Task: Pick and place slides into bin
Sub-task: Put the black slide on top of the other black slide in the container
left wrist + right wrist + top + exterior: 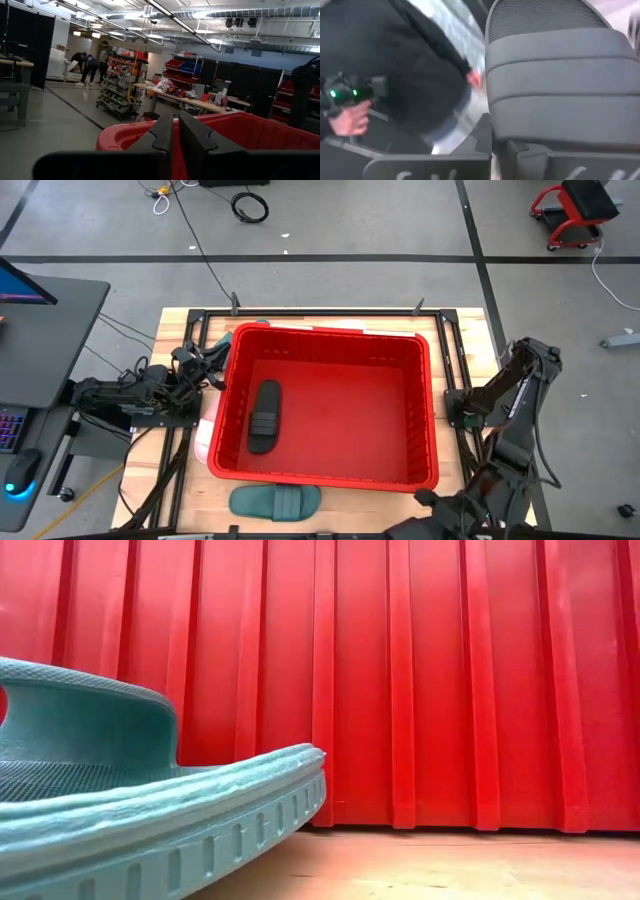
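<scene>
Jaws, left: the left gripper (175, 131) sits at the bin's left wall, fingers (162, 135) nearly pressed together, clenched on nothing.
Jaws, right: the right gripper (492, 150) is out of the high view, past its near edge, jaws clenched tight on a dark grey slide.
High view, bin: one red bin (422, 410) fills the middle of the wooden counter (180, 320).
High view, slides: at least four in sight. One black slide (263, 416) lies inside the bin near its left wall. One teal-green slide (276, 501) lies on the counter just outside the bin's near wall. One pale slide (204, 436) peeks out beside the bin's left wall, mostly hidden. Another teal-green slide peeks out behind the bin's far left corner.
Low view: the teal-green slide's sole and strap loom close, with the bin's ribbed red wall right behind.
Left wrist view: past the dark fingers, the bin's rim and a workshop with shelving; several people (90, 65) far off.
Right wrist view: a person in dark clothing holding a device with green lights (342, 92), beside the dark grey slide in the jaws.
</scene>
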### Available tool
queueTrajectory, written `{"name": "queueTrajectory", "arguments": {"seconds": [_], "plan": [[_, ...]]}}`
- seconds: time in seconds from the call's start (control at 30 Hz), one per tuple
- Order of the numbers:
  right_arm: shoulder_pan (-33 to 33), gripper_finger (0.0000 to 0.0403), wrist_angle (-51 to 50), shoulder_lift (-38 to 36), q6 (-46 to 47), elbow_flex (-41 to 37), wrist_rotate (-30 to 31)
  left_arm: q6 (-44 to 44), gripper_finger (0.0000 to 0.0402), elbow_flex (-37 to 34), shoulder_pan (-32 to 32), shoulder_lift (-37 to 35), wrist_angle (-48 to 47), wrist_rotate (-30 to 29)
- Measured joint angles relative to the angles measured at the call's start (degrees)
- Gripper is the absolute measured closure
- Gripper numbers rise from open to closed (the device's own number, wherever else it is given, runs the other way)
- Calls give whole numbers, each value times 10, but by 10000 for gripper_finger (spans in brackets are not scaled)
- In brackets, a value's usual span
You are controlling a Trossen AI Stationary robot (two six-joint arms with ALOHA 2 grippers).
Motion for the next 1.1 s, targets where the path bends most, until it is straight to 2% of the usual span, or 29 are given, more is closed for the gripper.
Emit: {"name": "queueTrajectory", "arguments": {"seconds": [0.23, 0.57, 0.8, 1.03, 1.1], "plan": [[-76, 394, -7, 31, -130, 112, 30, 0, 363, 0, 0, 0, 0, 0], [-191, 393, -10, 36, -140, 128, 88, 0, 373, 0, 0, 0, 0, 0], [-275, 395, -9, 36, -143, 128, 78, 0, 363, 0, 0, 0, 0, 0], [-353, 395, -2, 41, -157, 128, 27, 4, 365, 0, 0, 0, 0, 0], [-377, 395, 15, 51, -166, 128, 3, 38, 369, 0, 3, 0, 0, -4]]}}
